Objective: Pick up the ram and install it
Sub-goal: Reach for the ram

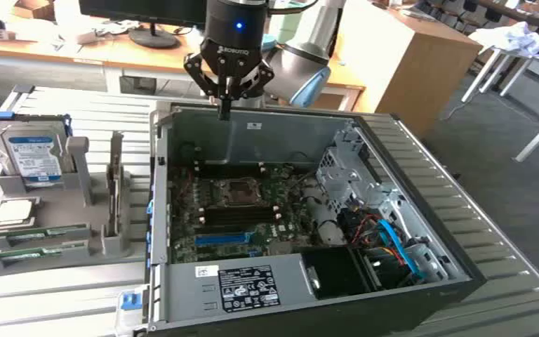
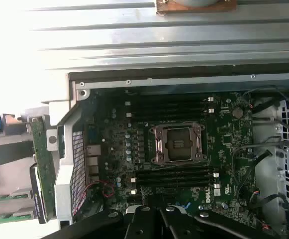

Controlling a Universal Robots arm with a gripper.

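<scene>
Two green ram sticks stand on their long edges in a grey holder at the exterior view's left, beside the open computer case. The wrist view catches their ends at the picture's edge. My gripper hangs above the case's back wall, far from the sticks, with its fingers shut together and nothing between them. In the wrist view the dark fingers stand over the motherboard. Black memory slots run on both sides of the processor socket.
A silver hard drive stands upright in the grey holder, and a thin board stands on edge beside it. Inside the case are a blue slot, a drive cage and blue cables. A slatted metal table carries everything.
</scene>
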